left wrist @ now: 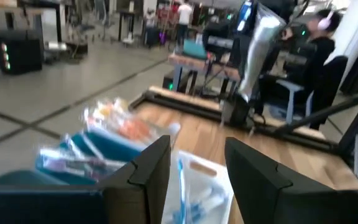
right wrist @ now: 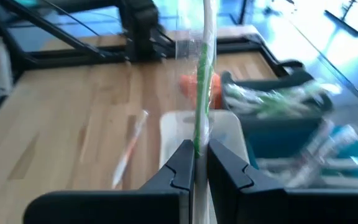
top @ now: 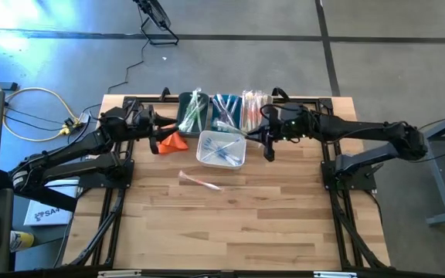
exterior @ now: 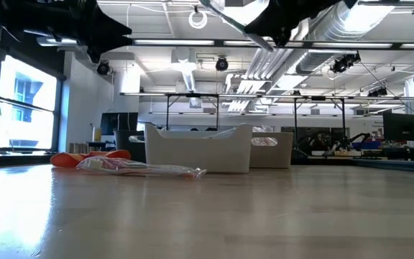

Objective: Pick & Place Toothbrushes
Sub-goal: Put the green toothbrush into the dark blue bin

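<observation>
Legible text: one item only. White sheet or box (top: pixel 43 214) lying on the floor left of the table, high view: dark letters, apparently "SA", partly hidden by the left arm; the rest cannot be made out. Nothing else in any view can be read.

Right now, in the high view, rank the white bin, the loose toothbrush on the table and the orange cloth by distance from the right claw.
From the right claw:
1. White bin, just beside it toward the left arm.
2. Loose toothbrush, on bare wood nearer the front edge.
3. Orange cloth, by the left arm.
</observation>
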Robot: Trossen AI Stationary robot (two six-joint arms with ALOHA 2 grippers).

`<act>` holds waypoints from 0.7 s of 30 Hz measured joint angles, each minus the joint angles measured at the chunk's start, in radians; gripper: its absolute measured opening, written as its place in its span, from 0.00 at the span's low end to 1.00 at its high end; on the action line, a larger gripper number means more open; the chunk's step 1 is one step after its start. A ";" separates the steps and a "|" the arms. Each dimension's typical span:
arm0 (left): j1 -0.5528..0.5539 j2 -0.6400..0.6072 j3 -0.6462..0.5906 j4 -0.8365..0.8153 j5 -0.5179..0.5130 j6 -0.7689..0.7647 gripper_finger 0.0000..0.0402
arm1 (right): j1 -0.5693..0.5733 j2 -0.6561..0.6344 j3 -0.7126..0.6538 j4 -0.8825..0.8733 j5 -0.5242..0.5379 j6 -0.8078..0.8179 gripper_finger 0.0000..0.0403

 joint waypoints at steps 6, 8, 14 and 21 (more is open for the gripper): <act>0.000 0.045 0.000 0.097 0.061 0.005 0.38 | -0.007 0.072 0.000 0.122 -0.064 -0.057 0.05; 0.000 0.076 0.000 0.133 0.105 0.018 0.38 | -0.008 0.103 0.000 0.167 -0.064 -0.060 0.05; 0.000 0.205 0.000 0.301 0.210 0.055 0.38 | -0.008 0.180 0.000 0.263 -0.077 -0.064 0.05; 0.000 0.355 0.000 0.517 0.268 0.055 0.38 | 0.007 0.228 0.000 0.380 -0.117 -0.057 0.05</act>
